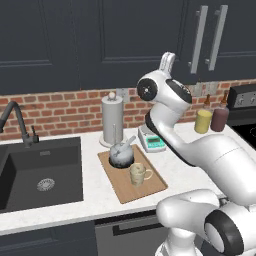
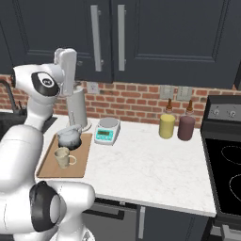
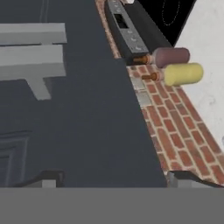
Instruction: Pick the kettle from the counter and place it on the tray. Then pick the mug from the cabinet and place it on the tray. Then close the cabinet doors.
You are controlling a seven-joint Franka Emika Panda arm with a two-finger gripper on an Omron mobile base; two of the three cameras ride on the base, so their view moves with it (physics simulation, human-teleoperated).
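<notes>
Left base view: kettle (image 1: pixel 121 155) and mug (image 1: pixel 138 174) on tray (image 1: pixel 150 189); doors (image 1: pixel 145 40) look shut. Gripper (image 3: pixel 113 183) released by doors; likely only retreat remains.

free: counter (image 2: pixel 141 164) right of tray (image 2: pixel 47 169) | blocked: scale (image 2: pixel 107 130), paper-towel roll (image 1: pixel 112 120) behind tray

white counter (image 1: pixel 95 200) carries tray (image 1: pixel 150 189), paper-towel roll (image 1: pixel 112 120), scale (image 1: pixel 152 142), two bottles (image 1: pixel 203 121).

One kettle (image 1: pixel 121 155), one mug (image 1: pixel 138 174), one tray (image 1: pixel 145 190), one paper-towel roll (image 1: pixel 112 120), one kitchen scale (image 1: pixel 152 141), two squeeze bottles: yellow (image 1: pixel 203 120), dark red (image 1: pixel 220 117). Two bar handles (image 1: pixel 199 39), one sink (image 1: pixel 42 172), one faucet (image 1: pixel 17 122).
</notes>
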